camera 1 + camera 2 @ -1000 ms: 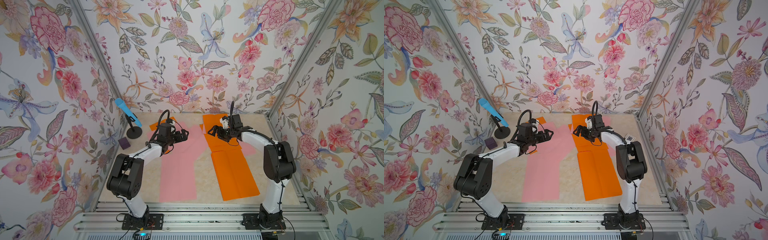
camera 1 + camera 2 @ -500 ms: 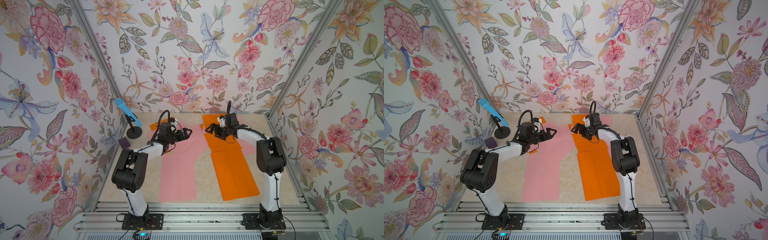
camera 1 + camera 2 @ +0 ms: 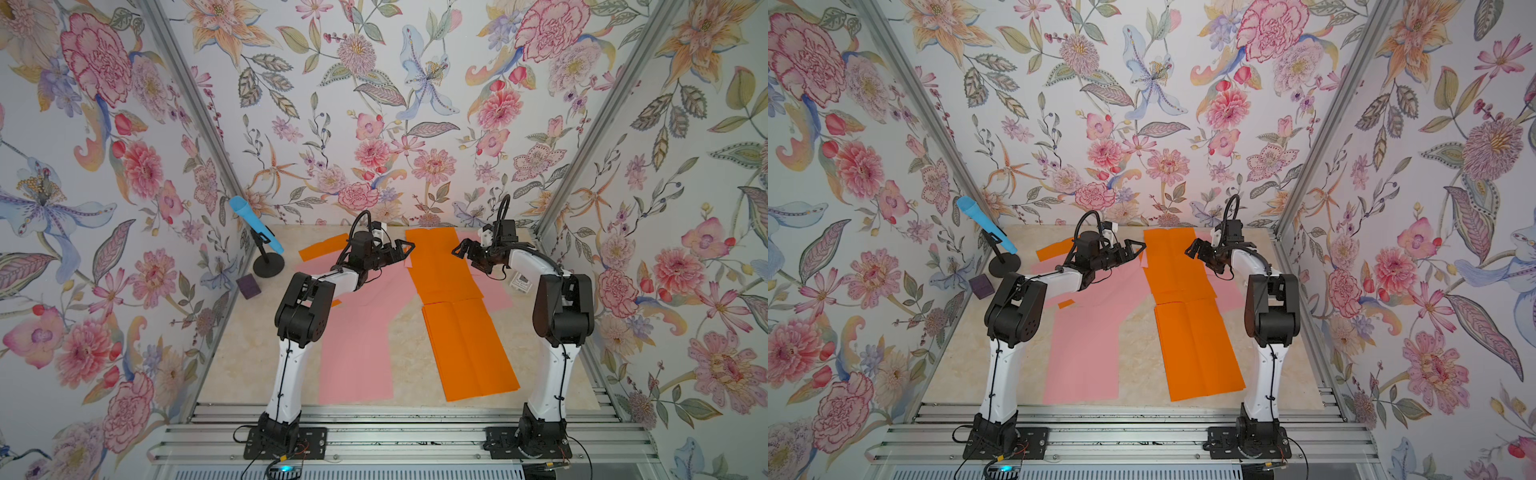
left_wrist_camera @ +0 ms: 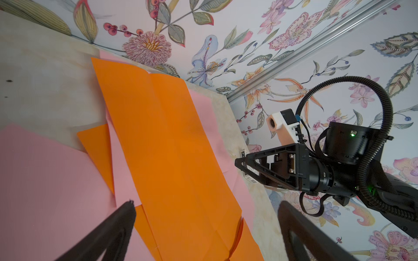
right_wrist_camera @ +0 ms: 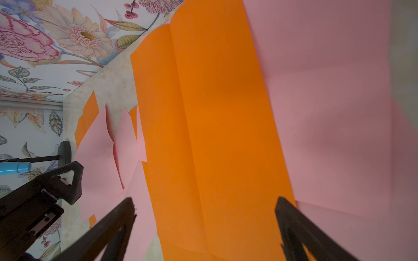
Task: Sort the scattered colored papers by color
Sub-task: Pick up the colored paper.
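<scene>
Orange and pink papers lie mixed on my desk [image 3: 245, 365], and none of them has shifted in the last second. What has changed is me. My left pincer [image 3: 407, 252] has reached further in toward the middle. My right pincer [image 3: 463, 254] has drawn back to the right edge of the far orange sheet [image 3: 440, 266]. The two now face each other across that sheet, near the back wall. Both have their jaws wide apart and hold nothing, which both wrist views confirm. I judge that the sort has not advanced: I am lining up for a pick, not finishing one.

The far orange sheet lies flat below and between the pincers. In each wrist view it fills the gap between my fingers [image 4: 126, 210]. I cannot tell whether any tip touches it. It overlaps a right pink sheet [image 3: 494, 291], which shows past its right side. A near orange sheet [image 3: 469, 349] meets its front edge. Under my left arm lie the left pink sheets [image 3: 357, 353]. They partly cover a left orange sheet [image 3: 322, 251] at the far left. So one sheet of each colour lies on the wrong side.
</scene>
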### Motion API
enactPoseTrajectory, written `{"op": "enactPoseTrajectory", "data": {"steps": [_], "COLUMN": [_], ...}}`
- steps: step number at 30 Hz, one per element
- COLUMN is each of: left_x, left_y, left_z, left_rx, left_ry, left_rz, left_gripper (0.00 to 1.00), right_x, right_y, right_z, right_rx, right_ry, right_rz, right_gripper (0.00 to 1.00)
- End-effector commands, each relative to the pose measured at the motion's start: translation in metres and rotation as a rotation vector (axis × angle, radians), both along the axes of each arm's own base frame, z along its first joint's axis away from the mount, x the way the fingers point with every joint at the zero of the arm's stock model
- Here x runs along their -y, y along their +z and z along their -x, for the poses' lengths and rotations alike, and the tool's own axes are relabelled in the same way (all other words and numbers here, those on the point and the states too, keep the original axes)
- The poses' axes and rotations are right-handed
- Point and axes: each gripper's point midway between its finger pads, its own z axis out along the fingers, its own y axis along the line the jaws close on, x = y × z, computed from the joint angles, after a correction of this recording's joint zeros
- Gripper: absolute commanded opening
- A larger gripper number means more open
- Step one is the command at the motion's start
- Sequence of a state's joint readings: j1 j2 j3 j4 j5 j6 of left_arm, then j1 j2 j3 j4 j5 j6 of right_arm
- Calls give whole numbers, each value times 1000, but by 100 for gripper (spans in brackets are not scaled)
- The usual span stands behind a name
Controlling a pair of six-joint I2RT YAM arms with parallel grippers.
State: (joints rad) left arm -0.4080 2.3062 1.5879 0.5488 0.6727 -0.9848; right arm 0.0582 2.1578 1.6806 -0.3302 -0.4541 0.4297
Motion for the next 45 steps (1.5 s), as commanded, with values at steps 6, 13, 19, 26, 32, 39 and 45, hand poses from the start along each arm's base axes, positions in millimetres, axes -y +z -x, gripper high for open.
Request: {"op": "enactPoseTrajectory", "data": {"steps": [6,13,19,26,32,39,45], "left_x": [33,42,46,43,46,48,50], "left_y": [-19,-32,-50,-63,-65,-68,-70], "left_z": [-17,-22,-23,-23,-22,-21,-20], "left_rx": [-36,-54,-84,-112,-114,-122,-128], "left_ry": [-22,-19,-14,-2,-8,-14,-20], "left_rz": [61,64,64,48,55,68,75], "left_gripper": [100,100,100,100,100,100,100], "right_x": [15,13,7,-11,-18,-29,-35], "right_y": [-29,-42,-54,-59,-57,-29,-18], "right_z": [-23,-38,-40,-33,-30,-33,-34], "right_rx": [-32,-32,-59,-101,-112,-74,-74], "right_ry": [7,26,43,91,99,126,141], "right_rz": [-12,-44,-105,-226,-300,-447,-509], "right_gripper": [99,99,99,94,90,79,64]}}
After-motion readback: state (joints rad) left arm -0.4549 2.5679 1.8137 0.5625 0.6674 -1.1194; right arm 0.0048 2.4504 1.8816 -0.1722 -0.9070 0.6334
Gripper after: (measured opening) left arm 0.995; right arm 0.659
